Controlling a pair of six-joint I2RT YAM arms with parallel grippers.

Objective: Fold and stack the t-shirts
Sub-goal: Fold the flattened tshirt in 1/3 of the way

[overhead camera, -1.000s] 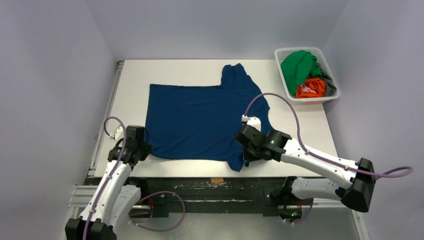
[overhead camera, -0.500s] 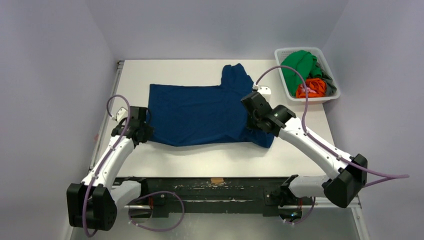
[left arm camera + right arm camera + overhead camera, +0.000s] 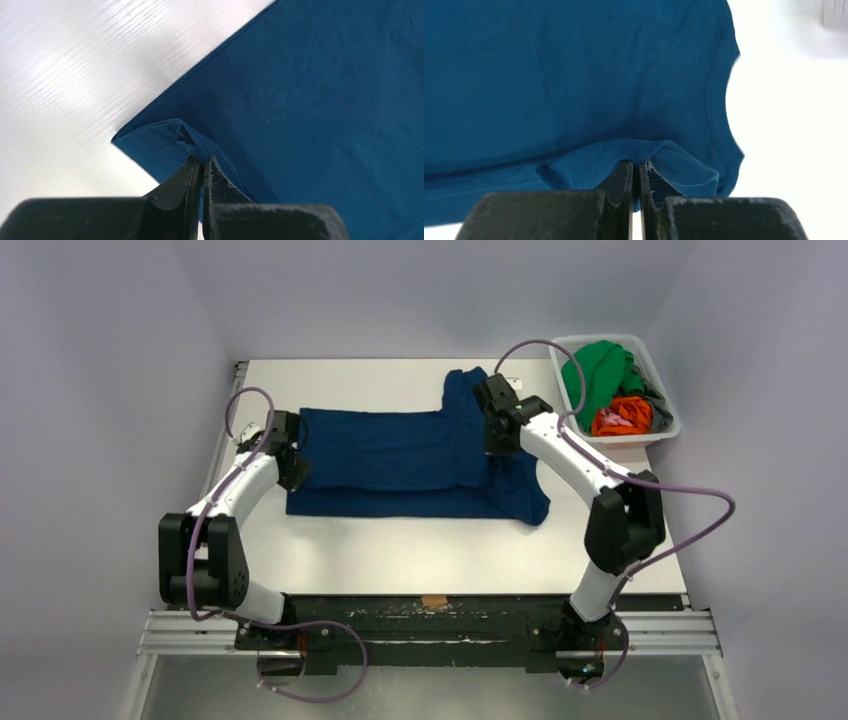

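A navy blue t-shirt (image 3: 400, 455) lies across the middle of the white table (image 3: 400, 540), its near half folded over toward the far edge. My left gripper (image 3: 292, 448) is shut on the shirt's left corner (image 3: 192, 145), the cloth pinched between the fingertips. My right gripper (image 3: 497, 440) is shut on a fold of the same shirt (image 3: 644, 152) near its right sleeve. One sleeve (image 3: 470, 390) points to the far edge, the other is being folded over toward it. Green (image 3: 592, 370), orange (image 3: 622, 416) and dark grey (image 3: 655, 398) t-shirts sit bunched in the basket.
The white slotted basket (image 3: 663, 432) stands at the table's far right corner. Grey walls close in on three sides. A metal rail (image 3: 430, 635) runs along the near edge by the arm bases.
Both arms have carried the shirt's near edge away from me toward the far edge, so the shirt went from spread flat to folded in half lengthwise. Both grippers stayed shut on it.
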